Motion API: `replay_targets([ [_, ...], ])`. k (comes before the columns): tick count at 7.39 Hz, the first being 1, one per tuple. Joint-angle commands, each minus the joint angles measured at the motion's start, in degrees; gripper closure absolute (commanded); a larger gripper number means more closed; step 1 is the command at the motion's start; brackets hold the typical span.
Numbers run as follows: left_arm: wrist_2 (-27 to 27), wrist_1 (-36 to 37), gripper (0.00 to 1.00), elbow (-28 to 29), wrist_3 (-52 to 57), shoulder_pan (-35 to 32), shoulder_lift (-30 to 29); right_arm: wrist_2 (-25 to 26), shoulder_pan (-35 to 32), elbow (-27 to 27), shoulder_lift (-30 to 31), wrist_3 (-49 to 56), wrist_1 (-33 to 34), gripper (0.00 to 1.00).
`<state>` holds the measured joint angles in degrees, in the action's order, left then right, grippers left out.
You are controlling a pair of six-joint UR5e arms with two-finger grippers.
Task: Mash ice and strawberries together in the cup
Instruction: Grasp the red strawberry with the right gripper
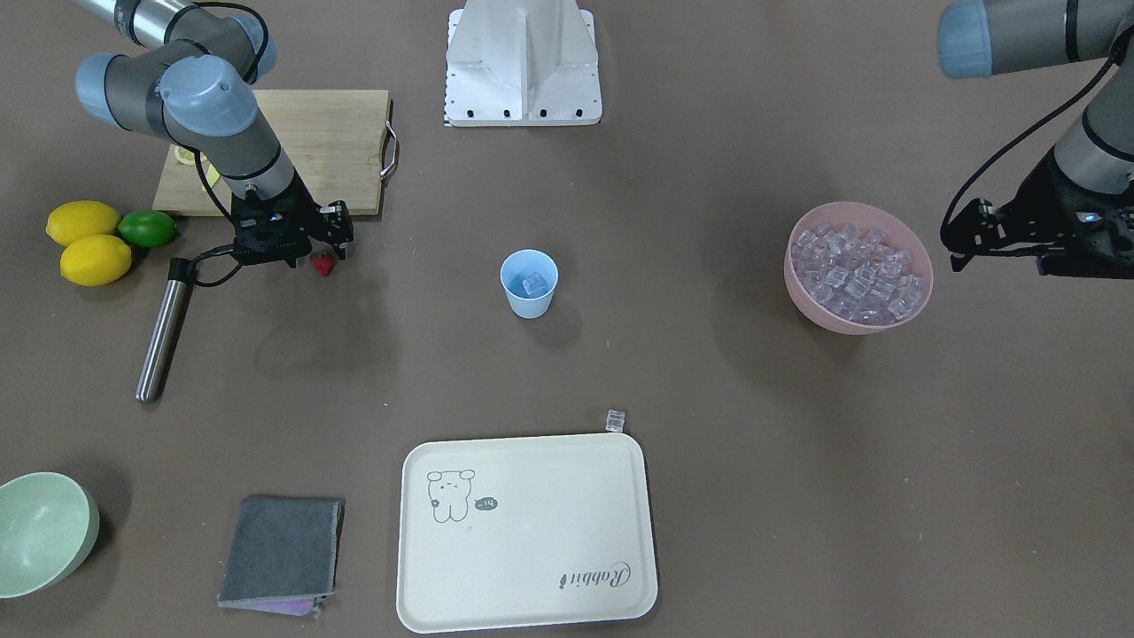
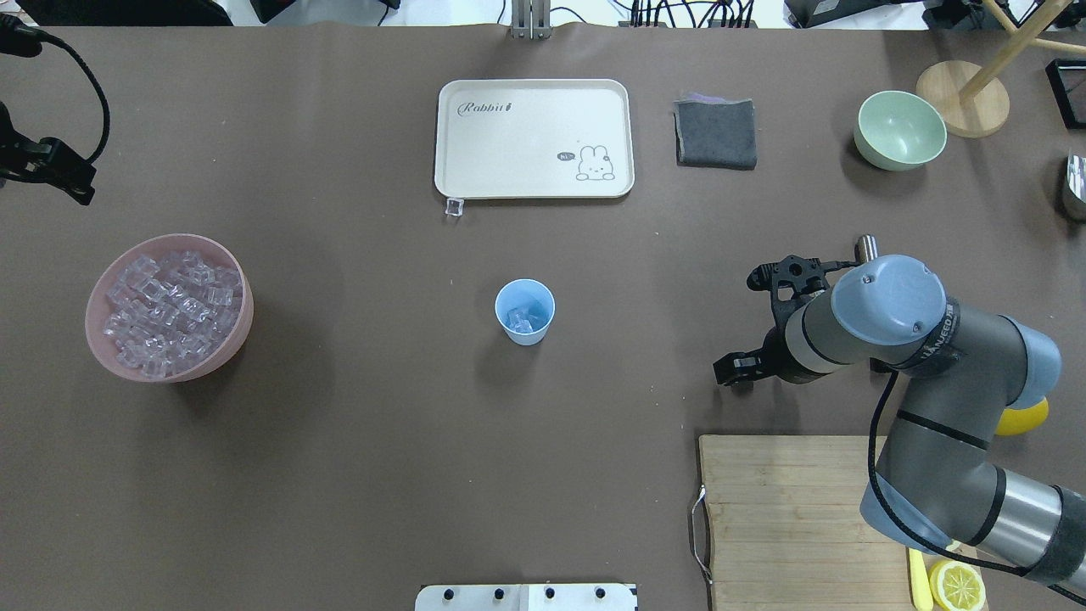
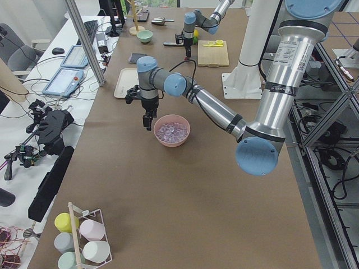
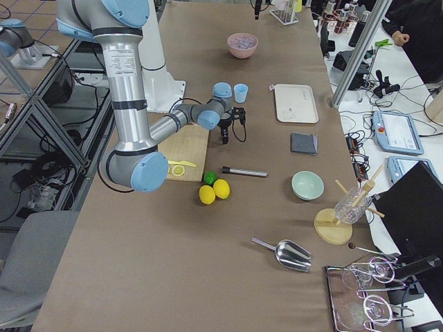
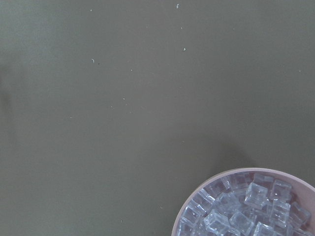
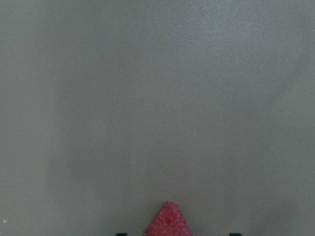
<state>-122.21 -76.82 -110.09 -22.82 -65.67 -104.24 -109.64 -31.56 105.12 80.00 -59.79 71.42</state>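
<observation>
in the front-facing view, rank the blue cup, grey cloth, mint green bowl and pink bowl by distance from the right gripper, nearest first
Measured from the right gripper, which is closing around the strawberry:
1. blue cup, mid-table, toward the view's right of the gripper
2. grey cloth, near the view's bottom edge
3. mint green bowl, in the view's bottom-left corner
4. pink bowl, far across on the view's right

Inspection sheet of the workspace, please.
Surface: brown table cover; one stray clear cube by the cream tray.
Job's things: light blue plastic cup upright, ice cubes inside; pink bowl full of ice; red strawberry at right gripper's fingertips.
Clutter: two yellow lemons, green lime, metal rod, wooden board, grey cloth, mint bowl.
Grippers: right closing around strawberry; left gripper beside pink bowl, jaw state unclear.
Cables: black wrist cable hangs near rod.
Surroundings: white robot base.
</observation>
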Motion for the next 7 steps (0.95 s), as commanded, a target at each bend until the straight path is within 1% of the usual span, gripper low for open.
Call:
replay_targets([
  [1, 0.3, 0.0, 0.03, 0.0, 0.0, 0.1, 0.0, 0.5, 0.0, 0.0, -0.3, 0.1, 0.0, 1.0],
  [2, 0.3, -0.1, 0.03, 0.0, 0.0, 0.1, 0.0, 0.4, -0.4, 0.5, -0.3, 0.2, 0.0, 1.0],
  [4, 0.3, -0.1, 0.03, -0.1, 0.0, 0.1, 0.0, -0.1, -1.5, 3.9, -1.9, -0.5, 0.7, 1.0],
  [5, 0.3, -0.2, 0.03, 0.0, 0.1, 0.0, 0.1, 0.0, -1.6, 3.8, -5.0, -0.8, 1.3, 1.0],
  [6, 0.1, -0.2, 0.03, 0.0, 0.2, 0.1, 0.1, 0.0, -1.5, 3.8, -9.7, -0.9, 5.4, 1.0],
  [7, 0.1, -0.6, 0.03, 0.0, 0.7, 0.1, 1.3, 0.1, -1.3, 3.3, -15.3, -2.5, 9.9, 1.0],
])
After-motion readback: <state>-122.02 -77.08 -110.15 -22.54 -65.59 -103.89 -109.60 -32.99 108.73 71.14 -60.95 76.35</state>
